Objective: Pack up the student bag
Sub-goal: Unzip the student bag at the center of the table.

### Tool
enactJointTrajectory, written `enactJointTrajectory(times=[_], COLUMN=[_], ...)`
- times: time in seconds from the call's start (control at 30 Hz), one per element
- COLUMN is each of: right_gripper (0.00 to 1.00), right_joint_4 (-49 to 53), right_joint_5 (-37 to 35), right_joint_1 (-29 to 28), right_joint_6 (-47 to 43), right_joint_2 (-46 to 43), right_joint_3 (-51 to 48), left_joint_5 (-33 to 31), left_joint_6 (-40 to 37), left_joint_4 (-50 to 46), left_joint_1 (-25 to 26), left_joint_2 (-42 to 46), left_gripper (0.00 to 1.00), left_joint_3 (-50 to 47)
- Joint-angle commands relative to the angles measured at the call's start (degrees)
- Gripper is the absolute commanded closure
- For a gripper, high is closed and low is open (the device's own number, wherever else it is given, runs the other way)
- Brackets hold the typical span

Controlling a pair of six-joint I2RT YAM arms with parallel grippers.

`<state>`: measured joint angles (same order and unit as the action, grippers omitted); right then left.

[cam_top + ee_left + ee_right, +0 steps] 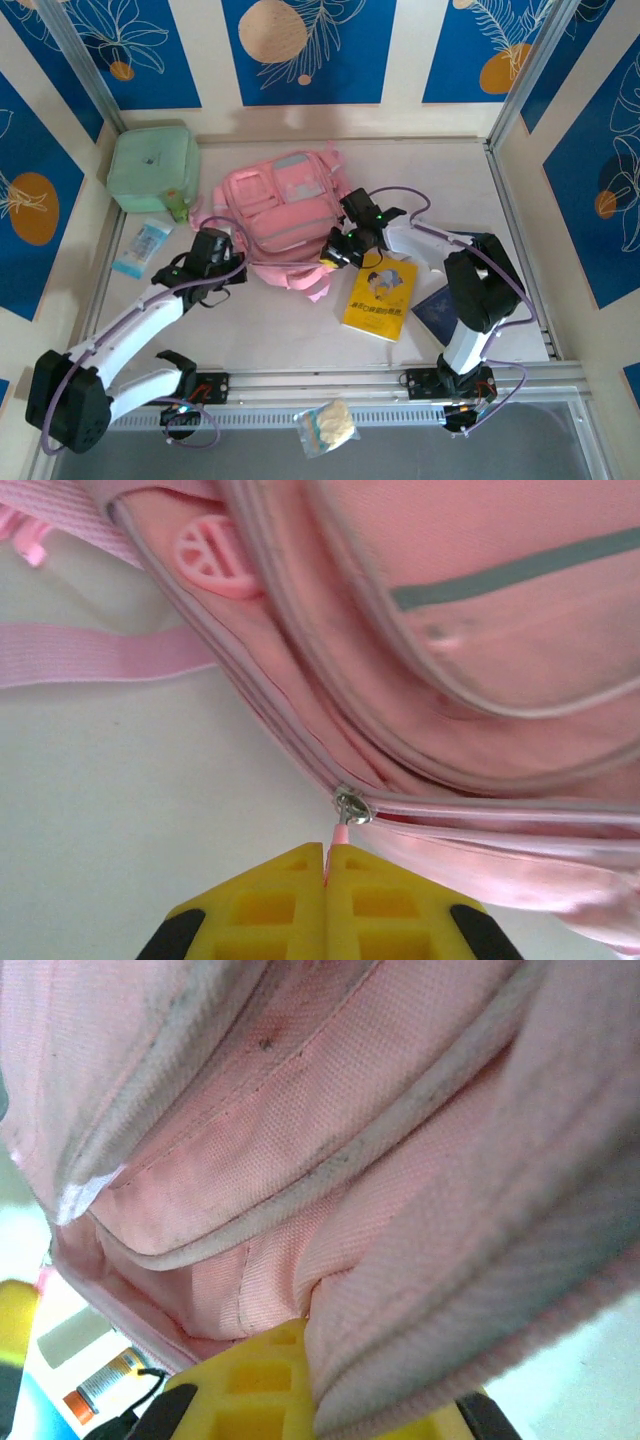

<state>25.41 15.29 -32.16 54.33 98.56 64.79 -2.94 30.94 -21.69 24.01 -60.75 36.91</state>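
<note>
The student bag (280, 215) lies mid-bench (270, 330). The left gripper (326, 858) is pinched on its zip pull (341, 833). The right gripper (305, 1340) is clamped on a fold of the bag's fabric.

Overhead view faces down; both wrist views close against student bag (275, 210).

No wording can be read. Dark print is carried on the yellow book (381, 295), at four o'clock from the student bag (285, 215), but is too small to be deciphered.
</note>
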Motion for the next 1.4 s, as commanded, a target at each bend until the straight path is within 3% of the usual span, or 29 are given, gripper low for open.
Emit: enactJointTrajectory(times=[0.0,0.2,0.53,0.67,0.8,0.9,1.03,1.17,1.23,1.37], right_gripper=[1.00,1.00,1.00,1.00,1.00,0.98,0.66,0.40,0.29,0.18], right_joint_4=[1.65,1.51,-1.49,-1.75,-6.59,-4.34,0.32,3.86,5.86,11.62], right_joint_5=[3.92,7.73,7.52,1.85,3.29,0.24,-4.73,-8.29,-9.27,-14.23], right_joint_1=[1.91,1.39,-1.58,-5.83,-7.29,-8.40,-9.76,-9.28,-8.61,-7.59], right_joint_6=[-5.86,-8.67,-6.31,-5.44,-1.73,-2.67,-5.55,-7.50,-7.89,-9.66], right_joint_2=[-3.86,-3.90,-3.82,-3.02,0.41,1.14,-1.66,-5.60,-8.33,-14.63], right_joint_3=[-0.49,0.65,-1.42,-1.16,-0.65,2.01,2.93,1.68,0.55,-1.32], left_joint_5=[-0.87,-1.12,1.06,5.30,8.24,9.06,10.92,13.28,15.85,20.28], left_joint_6=[-2.72,-2.57,-4.14,-3.79,-4.64,-4.75,-4.49,-3.15,-2.07,-0.78], left_joint_4=[-0.75,5.32,14.52,16.64,15.34,12.70,9.67,6.52,4.61,1.02], left_joint_1=[-4.23,-9.31,-15.74,-15.95,-15.93,-16.00,-15.90,-15.59,-15.23,-11.68], left_joint_2=[-3.41,-8.10,-18.08,-17.66,-18.37,-18.42,-14.71,-9.66,-6.25,0.31], left_gripper=[1.00,1.00,1.00,1.00,1.00,1.00,0.82,0.64,0.57,0.45], left_joint_3=[1.10,0.41,2.97,2.67,3.79,4.85,4.73,3.54,3.00,2.32])
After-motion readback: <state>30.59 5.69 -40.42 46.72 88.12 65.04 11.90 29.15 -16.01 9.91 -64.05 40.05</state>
